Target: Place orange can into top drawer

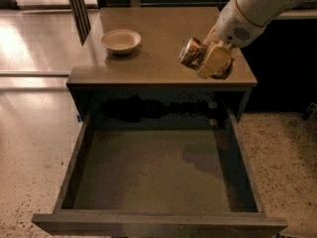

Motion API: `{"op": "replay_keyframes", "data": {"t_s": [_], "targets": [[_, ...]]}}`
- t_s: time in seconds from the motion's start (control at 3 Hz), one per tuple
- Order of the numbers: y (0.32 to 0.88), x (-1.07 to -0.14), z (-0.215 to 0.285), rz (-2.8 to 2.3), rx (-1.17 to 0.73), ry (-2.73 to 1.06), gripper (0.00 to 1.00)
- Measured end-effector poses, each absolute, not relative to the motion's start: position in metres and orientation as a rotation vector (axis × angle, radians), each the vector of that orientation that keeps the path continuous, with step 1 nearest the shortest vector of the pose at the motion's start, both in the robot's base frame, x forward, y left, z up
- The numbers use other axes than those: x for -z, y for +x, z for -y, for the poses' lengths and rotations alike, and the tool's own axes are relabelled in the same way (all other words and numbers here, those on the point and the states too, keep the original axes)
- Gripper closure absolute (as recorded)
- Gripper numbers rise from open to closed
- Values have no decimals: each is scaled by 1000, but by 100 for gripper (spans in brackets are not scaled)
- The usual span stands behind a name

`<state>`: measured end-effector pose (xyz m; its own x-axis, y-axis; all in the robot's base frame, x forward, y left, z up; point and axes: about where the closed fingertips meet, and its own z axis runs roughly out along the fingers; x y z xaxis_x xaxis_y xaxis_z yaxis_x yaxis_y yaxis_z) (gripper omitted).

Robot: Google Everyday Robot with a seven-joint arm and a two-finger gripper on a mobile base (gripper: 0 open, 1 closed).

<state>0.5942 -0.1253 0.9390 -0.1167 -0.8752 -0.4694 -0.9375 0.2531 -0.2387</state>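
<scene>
The orange can [192, 52] is a shiny dented orange-gold can, held tilted in the air over the front right part of the cabinet top [163, 38]. My gripper [210, 61] is shut on it, its pale fingers [214, 59] clamped on the can's right side, with the white arm [257, 9] reaching in from the upper right. The top drawer [153, 175] is pulled wide open below, its olive-grey floor bare. The can hangs above the cabinet's front edge, near the drawer's back right corner.
A round beige bowl [121, 40] sits on the left of the cabinet top. Speckled floor [282, 152] lies to the right of the drawer, shiny pale floor [29, 113] to the left. A dark post [78, 9] stands at the back left.
</scene>
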Motion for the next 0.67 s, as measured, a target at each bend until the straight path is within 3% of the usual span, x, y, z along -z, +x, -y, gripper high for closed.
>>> {"op": "replay_keyframes", "data": {"t_s": [0.67], "targets": [[518,-859,104,-2062,-268,-1635,100]]}}
